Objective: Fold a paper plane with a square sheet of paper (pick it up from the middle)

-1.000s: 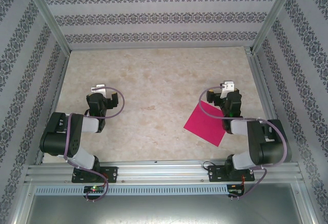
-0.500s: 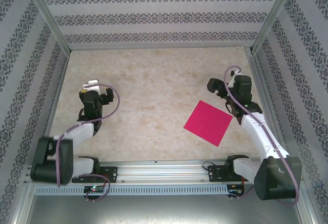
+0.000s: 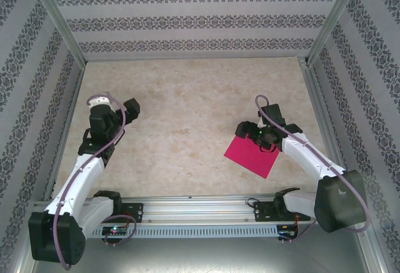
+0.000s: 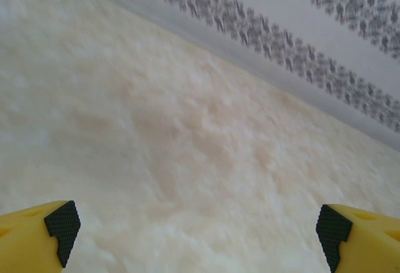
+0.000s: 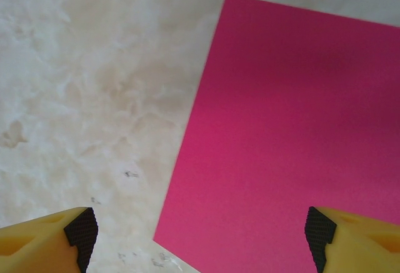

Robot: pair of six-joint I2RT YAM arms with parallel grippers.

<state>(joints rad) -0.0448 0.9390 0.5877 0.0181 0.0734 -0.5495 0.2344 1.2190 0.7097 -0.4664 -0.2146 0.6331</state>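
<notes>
The square sheet of paper (image 3: 255, 156) lies flat and unfolded on the table, right of centre; it is plain magenta (image 5: 294, 129). My right gripper (image 3: 249, 132) hovers over the sheet's far-left part. In the right wrist view it (image 5: 200, 235) is open and holds nothing. One yellow fingertip (image 5: 78, 230) hangs above bare table and the other above the paper, with a sheet edge and corner between them. My left gripper (image 3: 117, 113) is far off on the left side. It (image 4: 195, 230) is open above bare table. There is no paper plane yet.
The marbled beige tabletop (image 3: 187, 110) is ringed by patterned walls (image 3: 187, 23) with metal posts. An aluminium rail (image 3: 200, 209) carrying both arm bases runs along the near edge. The left wrist view looks toward a wall (image 4: 325, 29).
Both arms unfolded from a tucked pose and stretched out. The right gripper swung left and down over the sheet's far-left part. The left gripper moved up. The sheet stayed put.
</notes>
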